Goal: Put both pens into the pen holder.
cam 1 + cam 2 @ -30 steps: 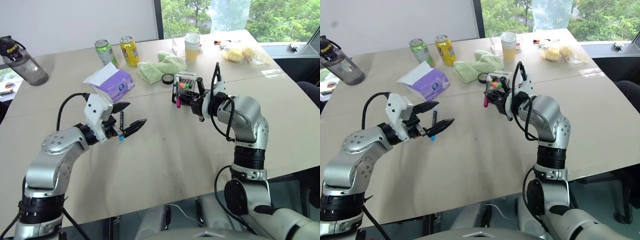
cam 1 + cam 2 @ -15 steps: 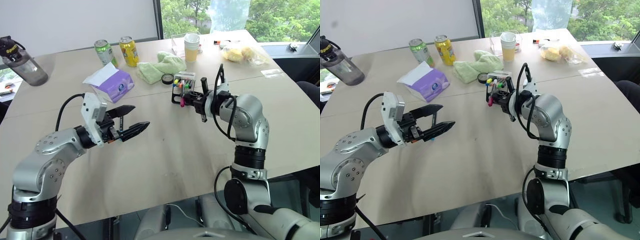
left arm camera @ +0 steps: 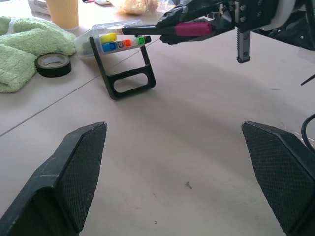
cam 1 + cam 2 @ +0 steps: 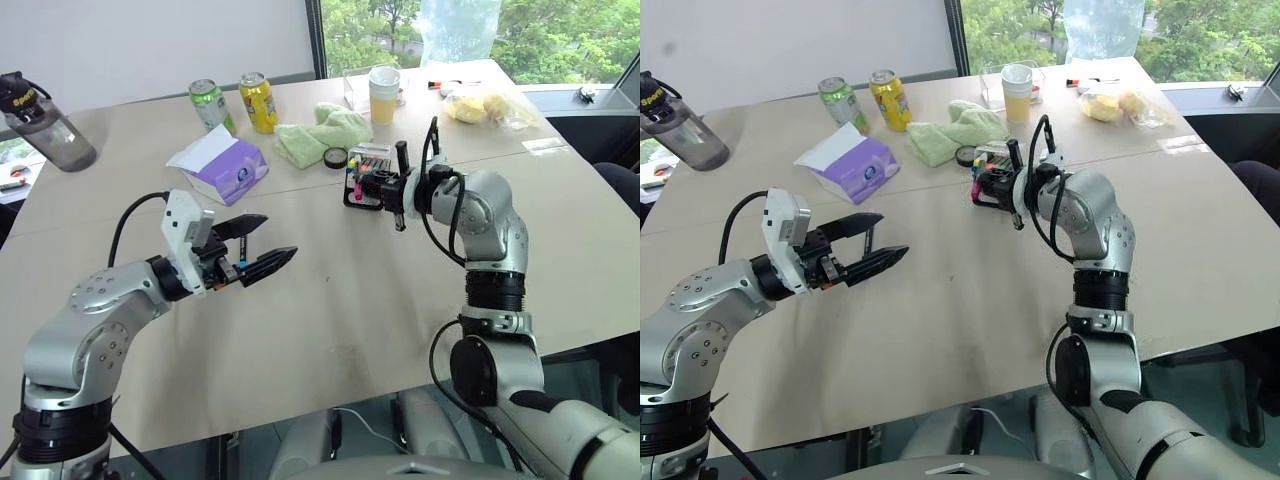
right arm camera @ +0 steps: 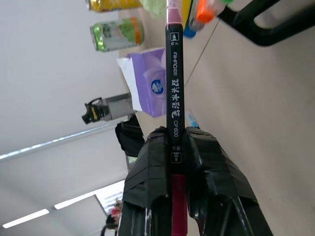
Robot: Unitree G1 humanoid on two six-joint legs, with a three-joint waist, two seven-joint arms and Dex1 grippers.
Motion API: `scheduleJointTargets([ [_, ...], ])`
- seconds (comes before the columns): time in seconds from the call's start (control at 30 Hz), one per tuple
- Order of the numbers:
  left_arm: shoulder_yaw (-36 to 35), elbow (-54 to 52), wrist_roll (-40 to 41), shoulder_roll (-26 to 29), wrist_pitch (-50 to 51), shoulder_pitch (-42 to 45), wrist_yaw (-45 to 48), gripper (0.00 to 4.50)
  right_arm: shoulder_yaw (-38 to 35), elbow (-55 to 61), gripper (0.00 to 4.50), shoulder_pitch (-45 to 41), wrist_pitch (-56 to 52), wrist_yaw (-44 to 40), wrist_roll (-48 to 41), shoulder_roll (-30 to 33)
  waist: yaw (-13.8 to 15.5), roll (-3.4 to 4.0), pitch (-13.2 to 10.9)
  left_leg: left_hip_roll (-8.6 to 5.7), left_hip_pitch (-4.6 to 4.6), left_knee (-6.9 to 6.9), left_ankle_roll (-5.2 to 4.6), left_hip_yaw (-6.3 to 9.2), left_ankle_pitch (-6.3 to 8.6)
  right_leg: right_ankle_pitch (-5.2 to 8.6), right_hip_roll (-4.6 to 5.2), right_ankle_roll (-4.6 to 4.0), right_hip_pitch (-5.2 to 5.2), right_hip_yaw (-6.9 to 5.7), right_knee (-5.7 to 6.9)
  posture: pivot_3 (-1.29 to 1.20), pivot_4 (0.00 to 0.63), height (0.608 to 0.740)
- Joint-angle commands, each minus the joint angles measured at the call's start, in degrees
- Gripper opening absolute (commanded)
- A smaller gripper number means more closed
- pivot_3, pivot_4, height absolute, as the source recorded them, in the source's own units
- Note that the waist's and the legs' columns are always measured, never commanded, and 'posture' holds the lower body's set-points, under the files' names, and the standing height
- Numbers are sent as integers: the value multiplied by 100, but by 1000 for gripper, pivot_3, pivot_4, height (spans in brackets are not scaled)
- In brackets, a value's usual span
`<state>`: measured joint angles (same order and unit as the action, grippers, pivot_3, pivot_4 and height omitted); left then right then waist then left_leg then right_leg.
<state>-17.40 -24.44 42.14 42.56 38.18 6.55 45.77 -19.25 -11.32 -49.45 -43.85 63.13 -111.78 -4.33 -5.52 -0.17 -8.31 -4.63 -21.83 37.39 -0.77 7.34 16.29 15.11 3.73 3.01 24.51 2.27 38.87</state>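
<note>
My right gripper (image 5: 173,135) is shut on the pink-ended pen (image 3: 192,28), gripping its black barrel near the rear end. It holds the pen roughly level, with the front tip reaching the clear top tray of the pen holder (image 3: 129,78), which has several coloured markers in it. In the head views the pen holder (image 4: 362,172) stands mid-table just left of the right gripper (image 4: 387,188). My left gripper (image 4: 262,245) hovers open over the table to the left with nothing in it. The blue-capped pen (image 4: 868,243) lies on the table under its fingers (image 3: 81,162).
A purple tissue box (image 4: 225,165) sits behind the left gripper. A green towel (image 4: 320,135), a tape roll (image 4: 336,157) and a paper cup (image 4: 384,95) lie beyond the holder. Two cans (image 4: 210,100) and a water bottle (image 4: 45,125) stand at the far left.
My right gripper has moved forward with the pink-ended pen and rolled, bringing the pen's tip up to the holder's top tray. The left gripper has stayed open and almost still.
</note>
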Motion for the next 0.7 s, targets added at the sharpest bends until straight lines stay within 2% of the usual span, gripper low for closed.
scheduleJointTargets([
  [0.03, -115, -159, -40, 84, -145, -7, -3, 4500, -43, -10, 7, -215, 63, -114, -122, 7, -11, 0, 0, 2, 0, -1, 0, -3, 0, 0, -1, 0, 2, 1, 0, 0, 150, 740],
  [0.4, -105, -192, -85, 47, -225, -84, -54, 4500, -33, -391, 7, -443, 529, -74, 85, 36, -9, 0, 0, 4, 0, -2, 0, -8, 0, 0, -1, 0, 5, 4, 2, 0, 150, 740],
  [0.53, -90, -183, -104, 40, -256, -80, -60, 4500, -116, -749, 1656, -694, 648, -204, 294, 130, -8, 0, 0, 4, -1, -2, 0, -10, 0, 0, -2, 0, 6, 4, 2, 0, 150, 740],
  [0.6, -93, -183, -102, 37, -264, -89, -59, 4500, -157, -855, 2622, -786, 668, -274, 363, 151, -9, 0, 0, 4, -1, -2, 0, -10, 0, 0, -2, 0, 6, 4, 2, 0, 150, 740],
  [0.63, -92, -186, -105, 33, -272, -102, -57, 4500, -176, -899, 3246, -842, 669, -335, 401, 158, -9, 0, 0, 4, -1, -2, 0, -11, 0, 0, -2, 0, 6, 4, 2, 0, 150, 740],
  [0.67, -90, -189, -106, 26, -281, -114, -55, 4500, -192, -923, 3565, -891, 675, -373, 428, 156, -9, 1, 0, 4, -1, -2, 0, -11, 0, 0, -2, 0, 6, 4, 2, 0, 150, 740],
  [0.7, -78, -185, -112, 22, -288, -112, -57, 4500, -211, -953, 4125, -931, 672, -402, 454, 156, -10, 1, 0, 4, -1, -2, 0, -11, 0, 0, -2, 0, 6, 5, 2, 0, 150, 740],
])
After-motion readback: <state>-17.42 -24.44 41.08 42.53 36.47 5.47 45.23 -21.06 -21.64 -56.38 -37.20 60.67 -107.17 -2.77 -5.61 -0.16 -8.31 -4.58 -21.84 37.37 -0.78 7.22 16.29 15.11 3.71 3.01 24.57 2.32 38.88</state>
